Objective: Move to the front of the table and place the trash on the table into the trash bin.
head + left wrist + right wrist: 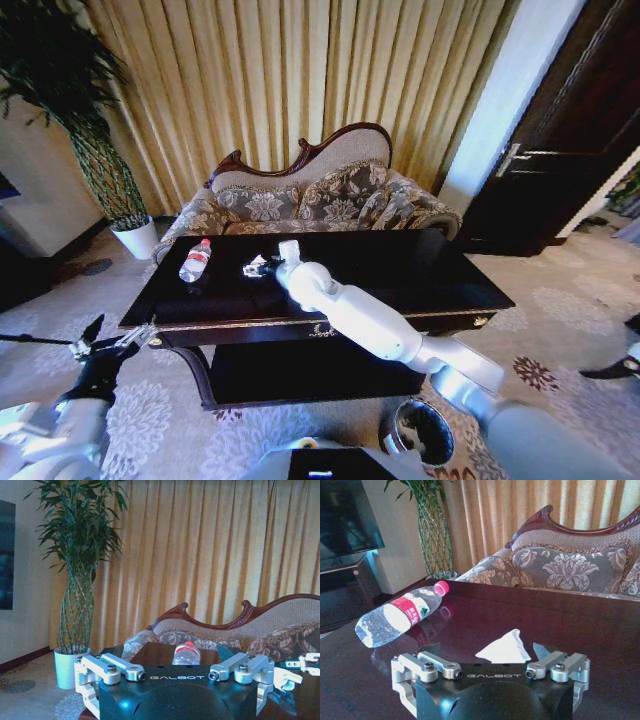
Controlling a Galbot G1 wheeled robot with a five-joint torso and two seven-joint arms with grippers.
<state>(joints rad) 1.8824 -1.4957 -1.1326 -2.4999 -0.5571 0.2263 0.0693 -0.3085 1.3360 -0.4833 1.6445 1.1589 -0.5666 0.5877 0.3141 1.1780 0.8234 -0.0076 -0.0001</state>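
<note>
Because the crumpled paper scrap (504,648) is framed between the parted fingers of the right gripper (489,652) on the tabletop (560,620), a grasp seems prepared; the bottle (400,618) lies beside them.

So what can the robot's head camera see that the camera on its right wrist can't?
Head view alone: the trash bin on the carpet in front of the table, a dark door, and the left gripper held open off the table's left corner. Right wrist view alone: a dark screen by the wall. Both: the table, bottle, white paper scrap at the open right gripper, and sofa.
</note>
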